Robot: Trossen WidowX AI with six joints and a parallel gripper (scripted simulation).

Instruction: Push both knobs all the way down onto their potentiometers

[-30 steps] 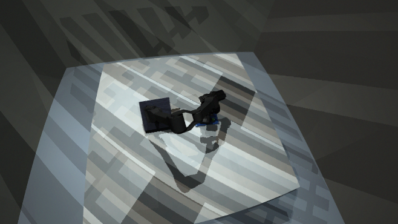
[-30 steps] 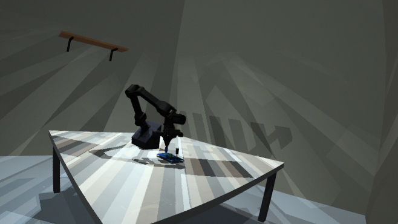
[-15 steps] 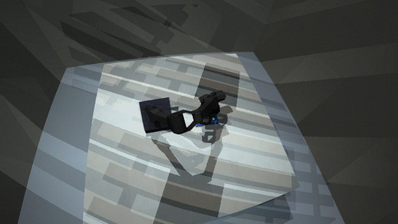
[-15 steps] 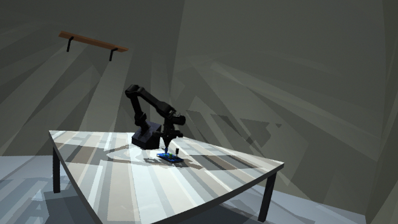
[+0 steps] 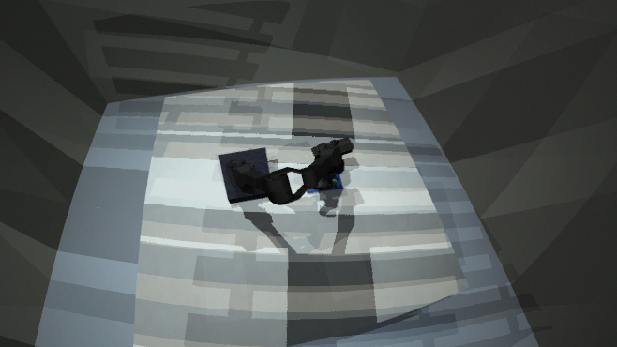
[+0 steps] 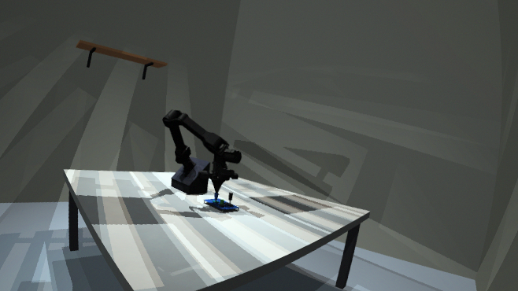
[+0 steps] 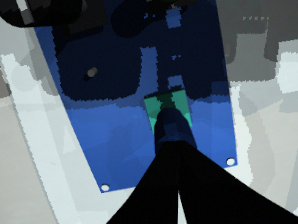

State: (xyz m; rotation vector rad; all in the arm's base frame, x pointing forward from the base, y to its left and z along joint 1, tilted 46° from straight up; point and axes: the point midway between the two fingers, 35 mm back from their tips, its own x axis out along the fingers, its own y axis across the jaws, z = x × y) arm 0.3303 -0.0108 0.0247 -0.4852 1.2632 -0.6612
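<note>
The table (image 5: 211,251) (image 6: 220,250) carries the blue circuit board (image 5: 338,188) (image 6: 229,207) (image 7: 120,150).

The board (image 5: 338,188) (image 6: 232,208) (image 7: 135,145) is blue, its corner dots (image 7: 105,188) white. At twelve o'clock from the black fingertips (image 5: 323,184) (image 6: 216,193) is green.

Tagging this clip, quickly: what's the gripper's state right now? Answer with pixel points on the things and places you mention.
Gripper (image 6: 216,193) (image 7: 174,149): closed, nothing between its fingers; the tips are at the top of the blue knob (image 6: 216,197) (image 7: 173,131).
</note>
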